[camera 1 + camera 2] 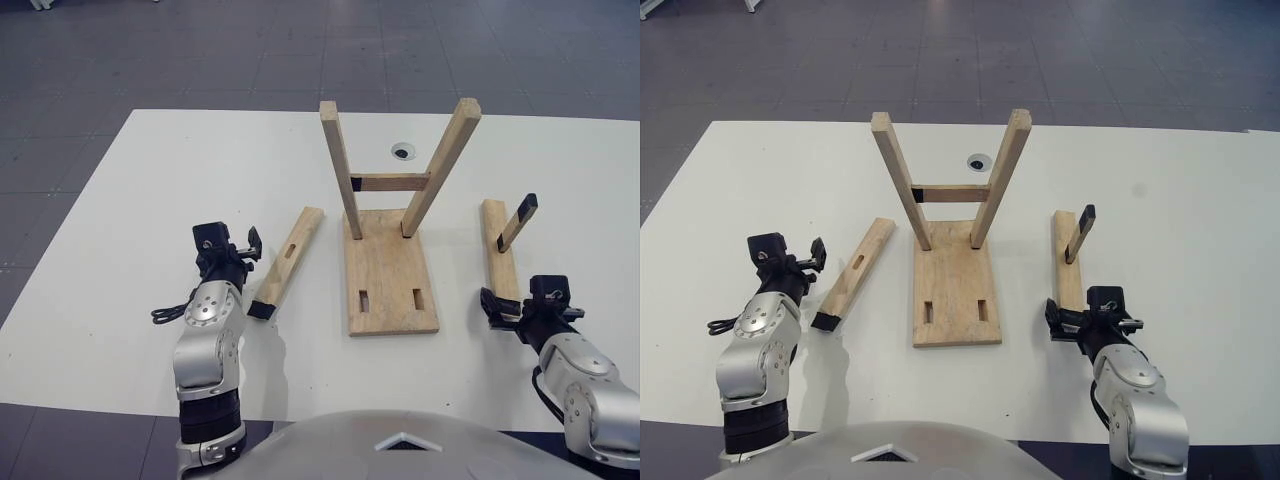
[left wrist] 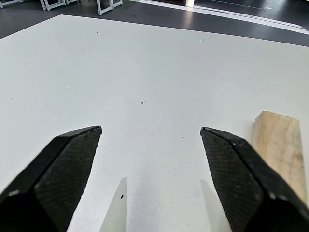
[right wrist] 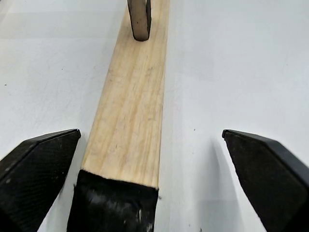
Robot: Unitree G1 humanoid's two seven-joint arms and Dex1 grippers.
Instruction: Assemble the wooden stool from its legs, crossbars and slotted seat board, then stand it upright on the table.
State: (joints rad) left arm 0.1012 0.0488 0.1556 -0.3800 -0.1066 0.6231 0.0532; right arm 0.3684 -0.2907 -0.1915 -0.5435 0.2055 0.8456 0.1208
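Observation:
The slotted seat board (image 1: 392, 285) lies flat mid-table. Two legs (image 1: 340, 170) (image 1: 440, 165) stand in its far slots, joined by a crossbar (image 1: 392, 182); its two near slots are bare. A loose leg (image 1: 288, 258) with a black end lies left of the board. My left gripper (image 2: 151, 130) is open just left of it, with nothing between the fingers. Another leg (image 3: 133, 111) lies right of the board with a short crossbar (image 1: 518, 222) sticking up from it. My right gripper (image 3: 151, 135) is open at that leg's near black end, one finger on each side.
The white table (image 1: 150, 200) has a small round hole (image 1: 403, 152) behind the standing legs. Bare tabletop stretches far left and far right. The table's front edge runs close under both arms.

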